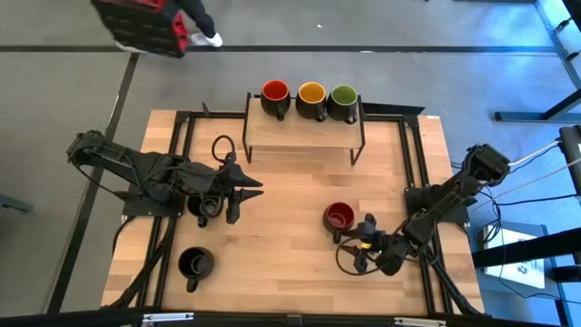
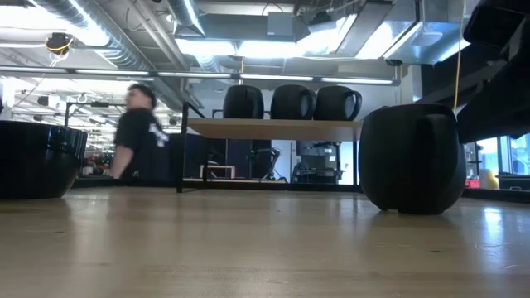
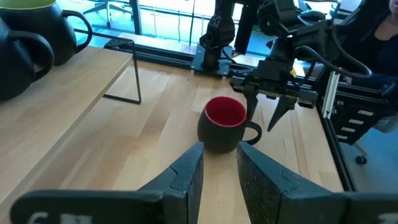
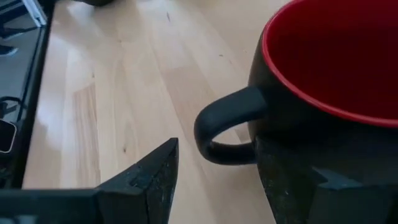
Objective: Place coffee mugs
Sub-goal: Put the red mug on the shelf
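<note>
A mug with a red inside [image 1: 339, 216] stands upright on the table right of centre. My right gripper [image 1: 360, 238] is open just near of it. In the right wrist view [image 4: 217, 174] its fingers stand on either side of the handle loop [image 4: 227, 127]; whether they touch it I cannot tell. My left gripper [image 1: 243, 195] is open over the table's left half and points toward that mug [image 3: 222, 123]. A black mug [image 1: 204, 205] sits under the left arm, and another [image 1: 195, 263] stands near the near-left corner. Red [image 1: 275, 94], yellow-orange [image 1: 311, 95] and green [image 1: 343, 97] mugs stand on the rack.
The wooden rack [image 1: 300, 136] on thin black legs stands at the table's far middle. A black frame [image 1: 416, 163] borders the table. Bare wood lies between the two grippers. A person [image 2: 141, 132] moves beyond the far edge, with a red and black crate [image 1: 141, 23] there.
</note>
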